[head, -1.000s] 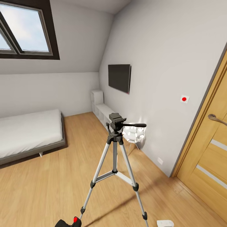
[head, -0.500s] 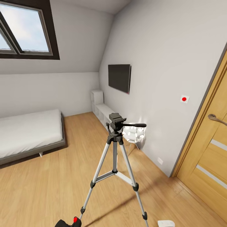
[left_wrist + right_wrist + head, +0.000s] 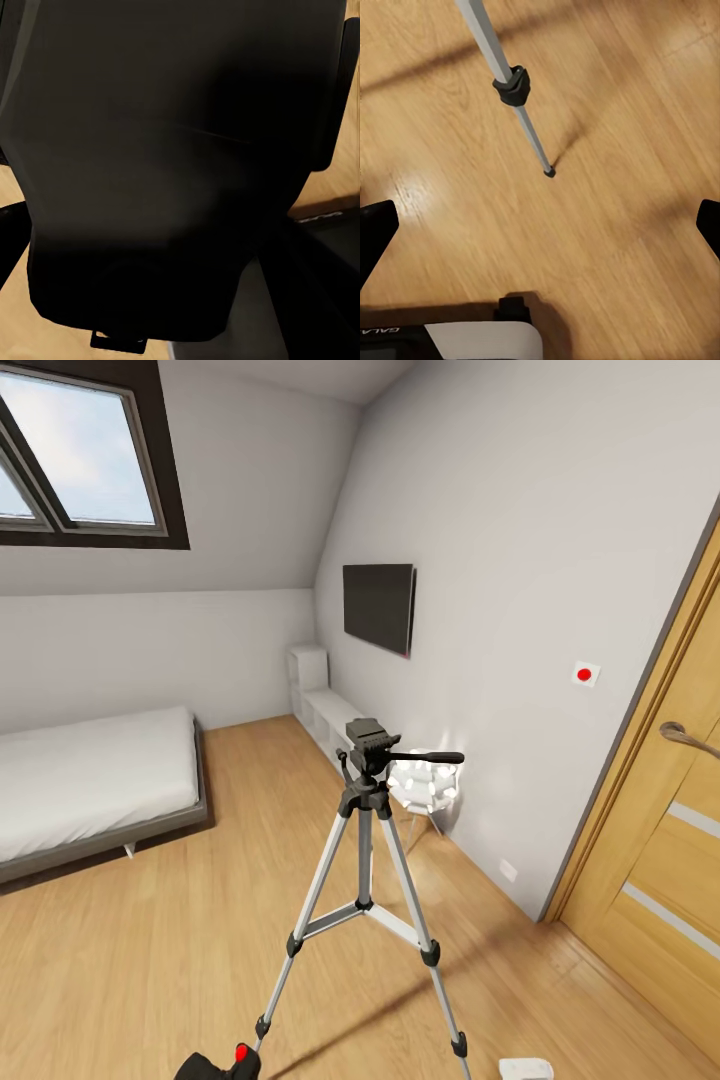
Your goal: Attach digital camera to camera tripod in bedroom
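Head view: your camera tripod stands upright on the wood floor in the middle of the bedroom, its black head bare and the pan handle pointing toward the door. The lower ends of its legs run off the bottom edge, so you cannot see the feet here. The digital camera is cut off at that same edge, just beside the tripod's left leg; only its dark top and red button show. A white piece of your right arm is also clipped there. Behind the tripod, a white floor lamp is partly covered by the tripod's head and handle, and the bed, the skylight and the wall TV lie farther back.

Left wrist view: a dark, unlit mass sits right against the lens, too close to make out; slivers of floor show at the edges. You cannot tell whether the left fingers are open or closed, nor whether they grip the camera.

Right wrist view: here you see what the head view cuts off, one silver leg with its black joint and its foot resting on the floor. The right gripper shows two black fingers at opposite edges, spread wide apart with nothing between them.
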Controlling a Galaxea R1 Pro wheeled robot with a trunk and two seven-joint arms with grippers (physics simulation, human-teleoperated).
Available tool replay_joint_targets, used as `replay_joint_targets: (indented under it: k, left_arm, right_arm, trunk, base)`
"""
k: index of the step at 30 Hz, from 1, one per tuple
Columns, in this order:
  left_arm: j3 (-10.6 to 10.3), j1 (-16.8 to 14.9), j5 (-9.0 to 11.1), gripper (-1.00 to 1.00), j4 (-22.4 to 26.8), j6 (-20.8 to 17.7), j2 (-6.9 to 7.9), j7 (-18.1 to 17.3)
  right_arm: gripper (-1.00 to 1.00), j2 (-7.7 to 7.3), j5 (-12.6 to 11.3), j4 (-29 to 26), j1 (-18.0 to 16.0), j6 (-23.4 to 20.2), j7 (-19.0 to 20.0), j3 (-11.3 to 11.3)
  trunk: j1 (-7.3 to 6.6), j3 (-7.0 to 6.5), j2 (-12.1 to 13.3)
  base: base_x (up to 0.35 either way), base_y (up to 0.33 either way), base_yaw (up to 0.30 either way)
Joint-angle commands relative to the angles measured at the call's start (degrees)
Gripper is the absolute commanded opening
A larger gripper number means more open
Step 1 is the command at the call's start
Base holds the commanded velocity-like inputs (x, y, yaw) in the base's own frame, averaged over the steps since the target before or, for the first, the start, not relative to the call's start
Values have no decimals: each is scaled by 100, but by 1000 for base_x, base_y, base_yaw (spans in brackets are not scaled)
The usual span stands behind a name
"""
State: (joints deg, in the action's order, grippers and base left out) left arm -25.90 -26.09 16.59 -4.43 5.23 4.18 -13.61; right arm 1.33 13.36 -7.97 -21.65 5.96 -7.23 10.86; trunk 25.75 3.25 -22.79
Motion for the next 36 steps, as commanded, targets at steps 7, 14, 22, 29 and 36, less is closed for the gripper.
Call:
replay_joint_targets:
  k: [7,14,22,29,36]
  left_arm:
    - [-38,-10,55,-100,83,12,44,-35]
    - [-30,-13,63,-100,700,-49,309,-89]
    - [114,-19,56,-100,723,-57,330,-35]
    - [120,-18,67,-100,689,-51,426,-15]
    - [120,-16,127,-100,676,-49,507,-10]
  right_arm:
    - [100,-36,64,-14,-6,26,-5,32]
    - [100,-195,57,-54,-6,185,300,52]
    - [100,-764,-350,-814,-6,217,1770,317]
    - [100,-960,-530,-1623,-6,-275,2130,375]
    - [100,-977,-545,-2926,-6,-1081,2179,357]
  trunk:
    - [4,13,-13]
    - [4,13,-13]
    - [4,13,-13]
    - [4,13,-13]
    - [4,13,-13]
  base:
    - [0,0,0]
    - [0,0,0]
    - [0,0,0]
    - [0,0,0]
    - [0,0,0]
